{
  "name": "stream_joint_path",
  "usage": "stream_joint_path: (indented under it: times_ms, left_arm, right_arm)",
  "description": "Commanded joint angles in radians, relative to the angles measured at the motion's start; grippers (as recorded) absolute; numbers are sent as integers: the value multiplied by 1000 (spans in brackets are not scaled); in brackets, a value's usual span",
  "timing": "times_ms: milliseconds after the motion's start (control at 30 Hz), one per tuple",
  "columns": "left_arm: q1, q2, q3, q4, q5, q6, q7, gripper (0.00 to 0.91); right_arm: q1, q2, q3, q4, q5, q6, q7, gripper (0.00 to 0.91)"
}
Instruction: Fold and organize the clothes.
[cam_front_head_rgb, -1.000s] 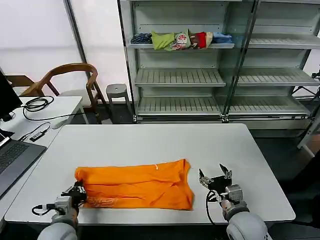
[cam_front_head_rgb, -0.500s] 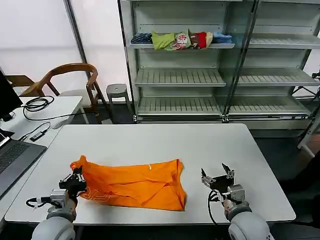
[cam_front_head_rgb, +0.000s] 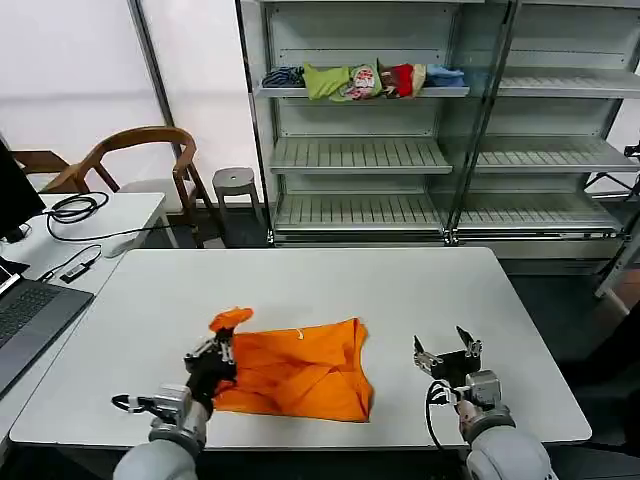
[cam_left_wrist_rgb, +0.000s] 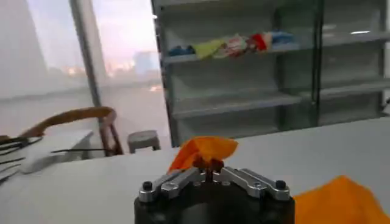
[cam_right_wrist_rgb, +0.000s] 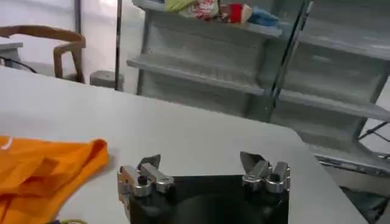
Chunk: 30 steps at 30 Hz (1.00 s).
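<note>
The left gripper pinches the T-shirt's end, lifting it into a small peak. The shirt lies bunched near the table's front edge. The right gripper, fingers spread, rests beside it toward the front right corner.

A lab-like room: metal shelving, white worktable, laptop desk.
</note>
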Motion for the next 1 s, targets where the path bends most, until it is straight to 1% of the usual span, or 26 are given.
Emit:
stream_joint_path:
  times_ms: [33, 333, 433, 467, 667, 800, 867, 1000]
  left_arm:
    - [-48, -102, 208, 28, 90, -9, 39, 10]
    - [-135, -170, 208, 78, 90, -28, 42, 20]
    - [-151, -182, 222, 91, 91, -28, 42, 10]
    - [-152, -184, 225, 93, 92, -28, 42, 20]
    - [-151, -188, 271, 96, 89, -22, 45, 10]
    - [-158, -196, 293, 101, 50, -20, 58, 20]
    - [-167, -206, 303, 112, 12, -14, 61, 20]
    - [-178, -215, 313, 155, 21, -28, 70, 20]
  right_arm:
    - [-5, 1, 16, -2, -3, -1, 1, 907]
    - [12, -4, 11, -13, -3, -4, 0, 907]
    - [17, -10, 10, -15, -3, -5, 0, 907]
    - [19, -11, 10, -17, -2, -5, 0, 907]
    - [26, -13, 8, -24, -2, -6, -1, 907]
    - [28, -13, 6, -28, -3, -6, -1, 907]
    - [29, -13, 8, -28, -2, -6, -1, 907]
    - [26, -14, 11, -25, -2, -6, -1, 907]
